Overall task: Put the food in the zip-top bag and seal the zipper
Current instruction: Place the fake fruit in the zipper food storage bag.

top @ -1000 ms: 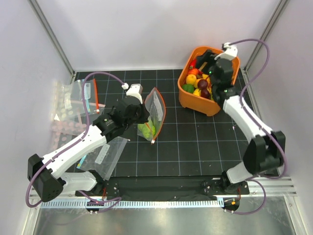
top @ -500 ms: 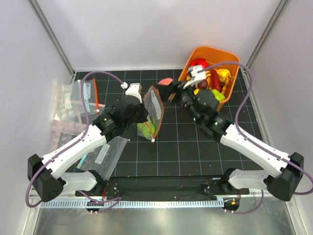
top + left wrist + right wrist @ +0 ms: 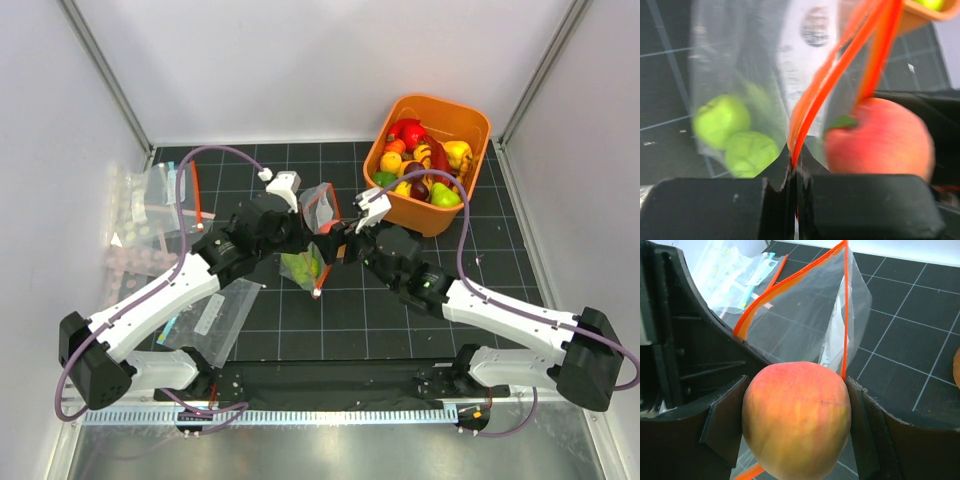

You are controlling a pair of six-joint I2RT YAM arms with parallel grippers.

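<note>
The zip-top bag point(image 3: 320, 222) stands upright at the middle of the mat, its orange-red zipper point(image 3: 832, 75) spread apart at the mouth. My left gripper point(image 3: 792, 170) is shut on one end of that zipper edge and holds it up. Green toy fruits point(image 3: 722, 120) lie inside the bag point(image 3: 765, 60). My right gripper point(image 3: 797, 427) is shut on a peach-coloured fruit point(image 3: 797, 435), right at the bag's mouth point(image 3: 805, 315). The left wrist view shows this fruit point(image 3: 877, 137) beside the zipper. More food point(image 3: 425, 165) fills the orange bin.
The orange bin point(image 3: 432, 218) stands at the back right of the black gridded mat point(image 3: 400, 300). Other clear bags point(image 3: 160, 200) lie at the left, and one point(image 3: 215, 310) lies under my left arm. White walls close in the back and both sides.
My right arm swung from the orange bin leftwards to the bag's mouth, carrying the peach-coloured fruit. The left gripper stayed shut on the zipper edge and shifted slightly.
</note>
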